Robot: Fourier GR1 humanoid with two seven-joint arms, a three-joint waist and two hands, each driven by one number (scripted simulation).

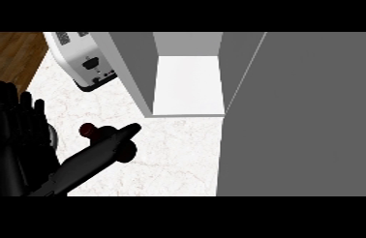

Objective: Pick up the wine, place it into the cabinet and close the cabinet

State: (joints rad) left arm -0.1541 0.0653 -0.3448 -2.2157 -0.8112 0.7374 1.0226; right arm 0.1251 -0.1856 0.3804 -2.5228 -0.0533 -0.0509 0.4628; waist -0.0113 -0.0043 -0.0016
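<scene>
Head view, looking steeply down. Showing the left hand (22,130) at the left edge of the frame, resting with fingers (37,109) straight, pointing up and slightly spread, holding nothing. Showing a toaster (82,63) in the upper left, well apart from the work.

Finding the wine (87,130) left of centre on the desk (178,155), its dark red top poking out toward the left from under the left hand's thumb. Judging the long axis as running from that top rightward and slightly down, beneath the hand; not telling whether standing or lying, the body being mostly hidden. Reaching in with the black thumb from the lower left, crossing up and to the right, and sitting directly over the wine. Not telling whether the thumb is curled round the wine or merely lying on it.

Showing the cabinet (136,72) at upper centre, open, its pale floor bare, lying up and to the right of the wine. Showing the grey door (293,116) filling the right of the frame, not yet closed.
</scene>
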